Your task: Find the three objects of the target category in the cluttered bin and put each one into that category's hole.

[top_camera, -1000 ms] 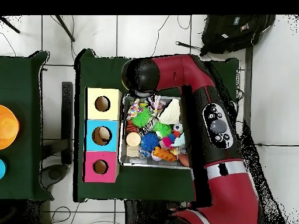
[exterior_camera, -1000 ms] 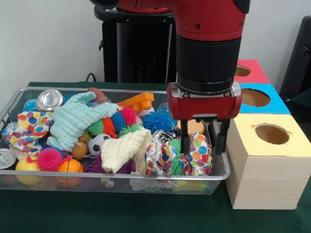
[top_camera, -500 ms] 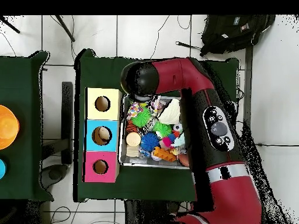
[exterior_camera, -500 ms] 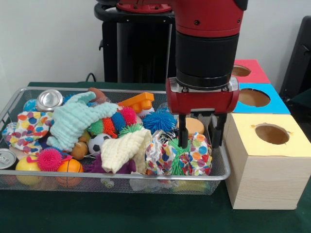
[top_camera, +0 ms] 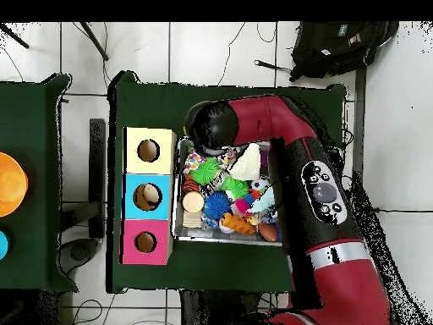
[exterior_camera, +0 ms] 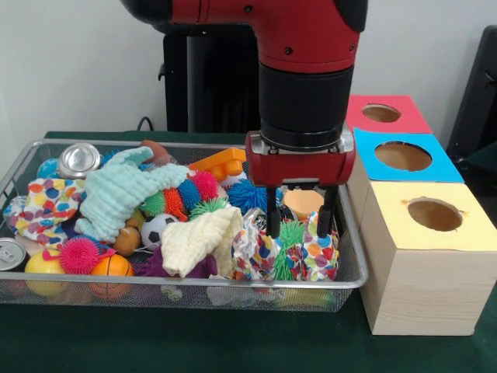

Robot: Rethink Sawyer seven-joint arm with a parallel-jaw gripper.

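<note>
Above a wire-mesh bin (exterior_camera: 353,268) crammed with toys, cloths and cans, beside three boxes with holes: yellow box (exterior_camera: 431,256) nearest, blue box (exterior_camera: 404,159) behind, pink box (exterior_camera: 380,115) farthest. Poised over the bin's box-side end, the gripper (exterior_camera: 297,225), fingers apart, straddling a green spiky ball (exterior_camera: 289,235) nested against a polka-dot cloth bundle (exterior_camera: 320,249). Probably the grasp stage. Best done by lowering straight, closing on the ball alone, keeping clear of the cloth and the round wooden block (exterior_camera: 303,202) just behind. Which category is targeted: impossible to tell.
</note>
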